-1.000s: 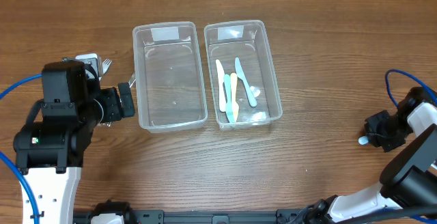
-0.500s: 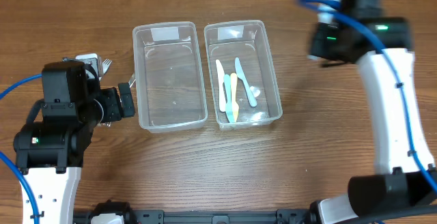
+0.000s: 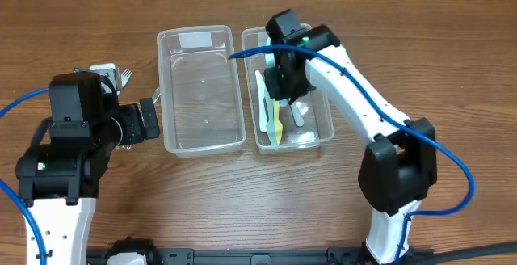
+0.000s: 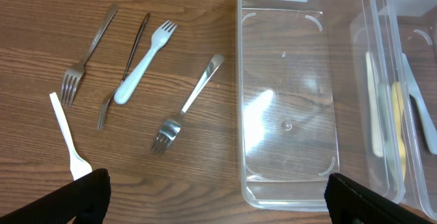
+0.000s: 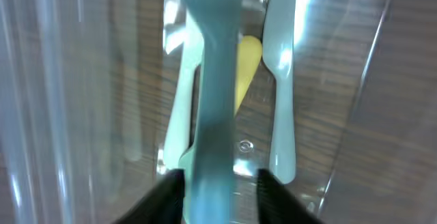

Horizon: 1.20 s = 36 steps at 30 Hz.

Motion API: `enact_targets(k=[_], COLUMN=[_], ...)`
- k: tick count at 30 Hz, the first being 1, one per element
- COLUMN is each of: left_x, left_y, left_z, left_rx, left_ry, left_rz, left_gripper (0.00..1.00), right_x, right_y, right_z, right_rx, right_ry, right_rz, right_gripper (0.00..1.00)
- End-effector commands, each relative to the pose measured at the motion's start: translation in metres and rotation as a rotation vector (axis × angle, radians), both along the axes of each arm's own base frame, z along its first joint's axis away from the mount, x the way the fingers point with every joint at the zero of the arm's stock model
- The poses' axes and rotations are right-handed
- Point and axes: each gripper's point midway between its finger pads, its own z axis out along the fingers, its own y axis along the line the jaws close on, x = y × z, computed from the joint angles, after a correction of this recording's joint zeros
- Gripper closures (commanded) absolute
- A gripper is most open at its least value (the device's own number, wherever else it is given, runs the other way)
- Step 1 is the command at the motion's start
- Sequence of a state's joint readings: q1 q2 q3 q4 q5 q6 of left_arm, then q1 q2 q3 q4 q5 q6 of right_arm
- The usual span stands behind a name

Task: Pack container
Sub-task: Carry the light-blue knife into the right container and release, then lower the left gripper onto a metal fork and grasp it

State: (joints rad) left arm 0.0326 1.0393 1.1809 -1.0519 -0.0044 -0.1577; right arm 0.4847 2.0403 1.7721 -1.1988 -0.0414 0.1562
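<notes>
Two clear plastic containers stand side by side. The left container (image 3: 162,95) is empty. The right container (image 3: 328,111) holds a yellow utensil (image 3: 276,125), a pale blue one (image 3: 298,116) and a white one (image 3: 260,86). My right gripper (image 3: 284,79) hangs over the right container, opening to let go of a teal plastic utensil (image 5: 217,80) that points down into it; the right wrist view is blurred. My left gripper (image 4: 218,200) is open and empty, just left of the left container's near corner (image 4: 287,193).
Loose forks lie on the table left of the containers: a pale blue plastic fork (image 4: 142,63), a white plastic fork (image 4: 65,132) and three metal forks (image 4: 188,104), (image 4: 89,53), (image 4: 124,70). The left arm hides most of them in the overhead view.
My right arm has swung from the table's right edge, round the back right, to over the right container with the teal utensil. The left arm has not moved.
</notes>
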Motion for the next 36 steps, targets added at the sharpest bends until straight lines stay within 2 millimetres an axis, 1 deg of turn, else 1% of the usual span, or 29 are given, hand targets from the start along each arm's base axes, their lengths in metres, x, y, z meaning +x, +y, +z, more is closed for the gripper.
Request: enact_targets(k=[1, 4, 6, 8, 9, 10, 11, 12, 13, 14, 15, 16, 17, 18, 20, 21, 23, 24, 26, 27, 28, 30, 32, 33, 34, 36], left_x=[0.002, 0.002, 0.002, 0.003, 0.002, 0.001, 0.0, -0.001, -0.003, -0.006, -0.009, -0.011, -0.013, -0.015, -0.023, -0.028, -0.044, -0.05, -0.055, -0.054, -0.051, -0.041, -0.023, -0.011, 0.0, 0.016], left_y=[-0.001, -0.001, -0.001, -0.001, -0.001, -0.001, -0.001, -0.002, -0.002, -0.002, -0.002, -0.001, 0.0, 0.003, 0.005, 0.007, 0.013, 0.016, 0.021, 0.023, 0.028, 0.037, 0.037, 0.038, 0.046, 0.054], left_z=[0.007, 0.007, 0.007, 0.007, 0.007, 0.006, 0.005, 0.004, 0.003, 0.003, 0.005, 0.008, 0.011, 0.015, 0.026, 0.03, 0.043, 0.05, 0.063, 0.066, 0.067, 0.058, 0.044, 0.034, 0.023, 0.006], left_rx=[0.005, 0.005, 0.006, 0.006, 0.006, 0.006, 0.013, 0.026, 0.041, 0.047, 0.046, 0.052, 0.06, 0.076, 0.099, 0.106, 0.138, 0.153, 0.169, 0.166, 0.173, 0.182, 0.157, 0.148, 0.154, 0.149], left_ry=[-0.017, -0.017, -0.017, -0.018, -0.017, -0.01, -0.004, 0.003, 0.011, 0.023, 0.036, 0.049, 0.058, 0.072, 0.112, 0.127, 0.155, 0.158, 0.131, 0.118, 0.114, 0.158, 0.204, 0.233, 0.27, 0.316], left_rz=[-0.006, -0.006, -0.006, -0.006, -0.006, -0.007, -0.017, -0.042, -0.068, -0.075, -0.075, -0.07, -0.068, -0.065, -0.078, -0.076, -0.055, -0.045, -0.011, -0.002, 0.009, 0.012, -0.034, -0.072, -0.062, -0.072], left_gripper=[0.0, 0.0, 0.0, 0.0, 0.0, 0.0, 0.0, 0.0, 0.0, 0.0, 0.0, 0.0, 0.0, 0.0, 0.0, 0.0, 0.0, 0.0, 0.0, 0.0, 0.0, 0.0, 0.0, 0.0, 0.0, 0.0], right_x=[0.004, 0.009, 0.02, 0.033, 0.037, 0.04, 0.041, 0.039, 0.036, 0.029, 0.02, 0.009, 0.003, -0.007, -0.02, -0.026, -0.035, -0.038, -0.041, -0.04, -0.04, -0.04, -0.039, -0.039, -0.038, -0.038], right_y=[0.004, 0.006, 0.006, -0.003, -0.011, -0.023, -0.037, -0.058, -0.083, -0.115, -0.151, -0.187, -0.205, -0.234, -0.273, -0.288, -0.314, -0.32, -0.325, -0.326, -0.325, -0.323, -0.324, -0.324, -0.324, -0.324], right_z=[0.014, 0.031, 0.071, 0.129, 0.159, 0.183, 0.205, 0.228, 0.244, 0.254, 0.257, 0.255, 0.253, 0.248, 0.242, 0.238, 0.229, 0.224, 0.212, 0.206, 0.195, 0.181, 0.169, 0.166, 0.163, 0.162], right_rx=[0.026, 0.047, 0.085, 0.117, 0.134, 0.142, 0.145, 0.154, 0.16, 0.155, 0.134, 0.105, 0.087, 0.068, 0.088, 0.083, 0.083, 0.093, 0.088, 0.086, 0.082, 0.077, 0.074, 0.073, 0.073, 0.073], right_ry=[-0.039, -0.08, -0.171, -0.311, -0.381, -0.436, -0.484, -0.529, -0.554, -0.561, -0.546, -0.515, -0.498, -0.462, -0.412, -0.396, -0.366, -0.348, -0.315, -0.3, -0.274, -0.241, -0.219, -0.213, -0.209, -0.208], right_rz=[0.006, 0.005, -0.005, -0.041, -0.074, -0.116, -0.152, -0.203, -0.27, -0.361, -0.463, -0.566, -0.616, -0.71, -0.827, -0.874, -0.955, -0.975, -0.986, -0.987, -0.987, -0.978, -0.98, -0.98, -0.98, -0.98], right_gripper=[0.5, 0.43, 0.4, 0.34, 0.09, 0.0, 0.0, 0.0, 0.0, 0.0, 0.0, 0.0, 0.0, 0.0, 0.0, 0.0, 0.0, 0.0, 0.0, 0.0, 0.0, 0.0, 0.0, 0.0, 0.0, 0.0])
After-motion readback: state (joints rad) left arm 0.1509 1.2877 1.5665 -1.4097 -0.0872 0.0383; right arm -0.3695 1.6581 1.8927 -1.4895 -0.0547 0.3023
